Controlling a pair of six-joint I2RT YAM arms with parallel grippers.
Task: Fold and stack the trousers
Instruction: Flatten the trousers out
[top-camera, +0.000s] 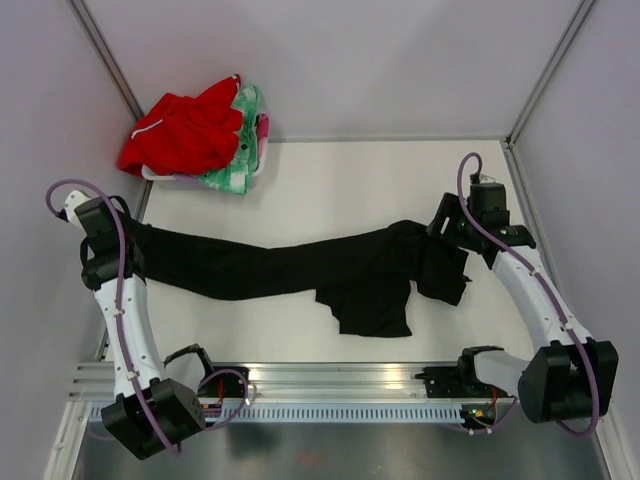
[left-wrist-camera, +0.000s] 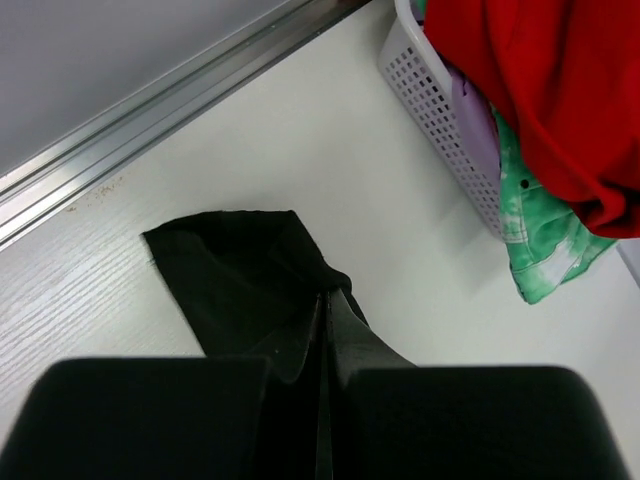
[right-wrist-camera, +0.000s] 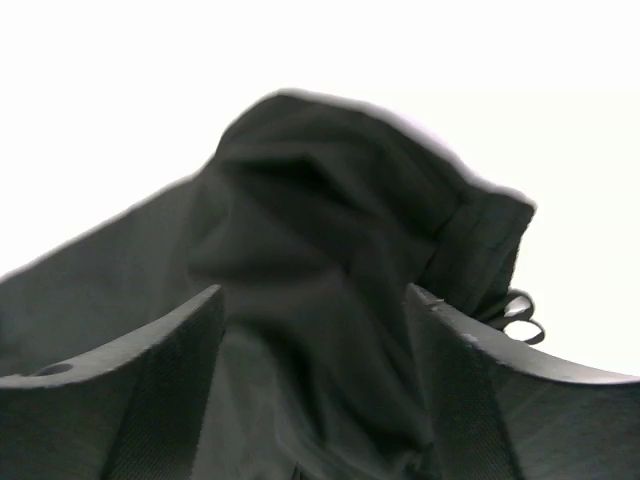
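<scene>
Black on black makes the pinch hard to read. The left gripper (left-wrist-camera: 325, 305) has its 2 fingers pressed together with a leg end of the trousers (top-camera: 300, 268) rising into them, so it is clenched on that cloth. The exact bite is lost in the dark.

The right wrist view is blurred and washed out white behind. There the right gripper (right-wrist-camera: 315, 300) stands released, fingers wide apart, with the bunched waist between them and a drawstring loop (right-wrist-camera: 520, 318) showing. I cannot tell whether the pads touch the fabric.

The white basket (left-wrist-camera: 440, 130) in the far left corner is mostly buried under a red garment (top-camera: 185, 130) and a green patterned cloth (top-camera: 235, 172).

The trousers lie stretched across the table (top-camera: 330, 180) between the 2 grippers, with a loose fold sagging toward the near edge. The left arm reaches along the left edge, its wrist turned inward. The right arm angles up the right side toward the far end, its wrist low over the waist.
</scene>
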